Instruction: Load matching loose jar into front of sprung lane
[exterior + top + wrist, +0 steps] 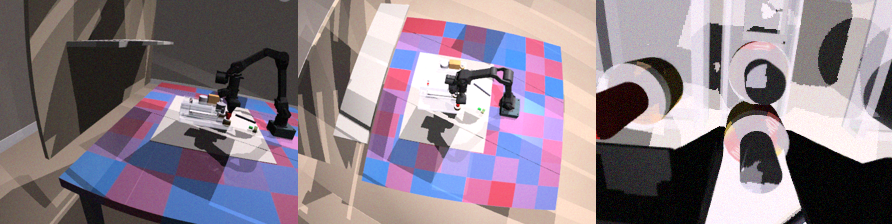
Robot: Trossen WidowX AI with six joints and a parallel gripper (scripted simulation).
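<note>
My gripper (754, 135) (230, 111) is shut on a jar (757, 114) with a brown body, pale lid and dark grey knob. The held jar is upright at the front end of the clear-walled lane (794, 55). The lane jar (758, 75), with a pale lid and dark round knob, stands straight behind it between the walls. The two look touching or almost touching; I cannot tell the held jar's height over the lane floor or front stop. The pusher plate is not clearly visible. In the top view the arm hides the held jar.
A red-knobbed jar (661, 85) (457, 107) (227, 122) stands in the neighbouring lane on one side; a grey-topped jar (220, 106) stands on the other. An orange block (455, 64) (213, 98) is behind. A dark bar (482, 89) and small green objects (479, 109) lie near the arm's base.
</note>
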